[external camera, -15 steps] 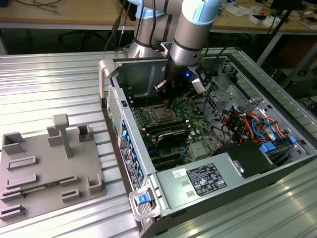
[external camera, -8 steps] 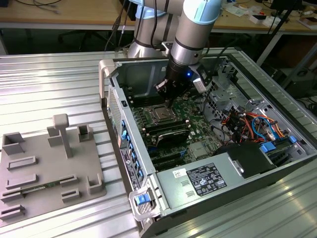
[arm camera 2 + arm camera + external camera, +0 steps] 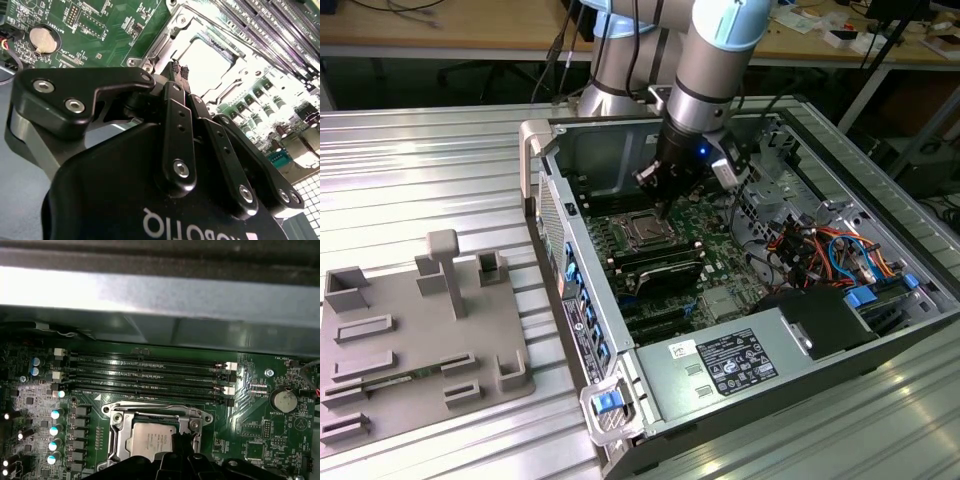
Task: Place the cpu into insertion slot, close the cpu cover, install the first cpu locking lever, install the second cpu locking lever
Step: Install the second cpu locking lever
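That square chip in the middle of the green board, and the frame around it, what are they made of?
The chip looks like dull, silver-tan metal: its flat face gives a soft sheen. The frame around it seems to be thin, bright stamped steel, judging by its shiny glints and bent edges. The green board looks like lacquered fibreglass, though that is a guess.

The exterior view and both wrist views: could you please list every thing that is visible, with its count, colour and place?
Computer case: one, grey, open, on the ribbed metal table.
Motherboard: one, green, inside the case.
The cpu: one, silver-tan, lying in the insertion slot under the gripper.
The cpu cover: one, silvery frame, down around the cpu.
Memory slots: four, black, beside the slot.
Coin battery: one, silver, on the board.
Power supply: one, grey, at the case's near end.
Fixture tray: one, grey, at the exterior view's left.
Arm: one, silver and blue.
Gripper: one, black, fingers together, tips at the cover's edge.
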### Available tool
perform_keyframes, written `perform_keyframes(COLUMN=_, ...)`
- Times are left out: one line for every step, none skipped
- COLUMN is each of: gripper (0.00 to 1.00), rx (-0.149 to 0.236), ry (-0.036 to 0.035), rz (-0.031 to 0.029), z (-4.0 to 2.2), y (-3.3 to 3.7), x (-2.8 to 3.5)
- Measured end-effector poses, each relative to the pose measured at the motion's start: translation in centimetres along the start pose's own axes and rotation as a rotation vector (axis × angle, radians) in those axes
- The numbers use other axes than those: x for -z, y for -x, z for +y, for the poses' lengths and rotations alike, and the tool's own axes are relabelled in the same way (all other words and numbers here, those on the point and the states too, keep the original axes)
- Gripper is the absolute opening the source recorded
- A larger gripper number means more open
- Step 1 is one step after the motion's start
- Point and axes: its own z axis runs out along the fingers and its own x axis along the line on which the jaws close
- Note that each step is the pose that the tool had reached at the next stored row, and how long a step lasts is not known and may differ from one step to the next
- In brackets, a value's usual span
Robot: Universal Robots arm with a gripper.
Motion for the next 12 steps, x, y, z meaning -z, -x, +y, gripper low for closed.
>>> perform_keyframes(gripper=0.11, rx=0.0, ry=0.0, rz=0.0, z=-0.09, y=-0.01, x=0.0)
perform_keyframes(gripper=0.11, rx=0.0, ry=0.0, rz=0.0001, z=-0.17, y=-0.01, x=0.0)
perform_keyframes(gripper=0.11, rx=0.0, ry=0.0, rz=0.0, z=-0.26, y=-0.02, x=0.0)
perform_keyframes(gripper=0.11, rx=0.0, ry=0.0001, rz=0.0, z=-0.38, y=-0.03, x=0.0)
perform_keyframes(gripper=0.11, rx=0.0, ry=0.0, rz=0.0, z=-0.52, y=-0.04, x=0.0)
perform_keyframes(gripper=0.11, rx=0.0, ry=0.0, rz=0.0001, z=-0.67, y=-0.05, x=0.0)
perform_keyframes(gripper=0.11, rx=0.0, ry=0.0, rz=0.0, z=-0.8, y=-0.06, x=0.0)
perform_keyframes(gripper=0.11, rx=0.0, ry=0.0001, rz=0.0, z=-0.95, y=-0.08, x=0.0)
perform_keyframes(gripper=0.11, rx=0.0, ry=0.0, rz=0.0, z=-1.11, y=-0.09, x=0.0)
perform_keyframes(gripper=0.11, rx=0.0, ry=0.0, rz=0.0001, z=-1.22, y=-0.11, x=0.0)
perform_keyframes(gripper=0.11, rx=0.0, ry=0.0001, rz=-0.0001, z=-1.3, y=-0.11, x=-0.01)
perform_keyframes(gripper=0.11, rx=0.0, ry=0.0001, rz=0.0, z=-1.3, y=-0.09, x=-0.01)
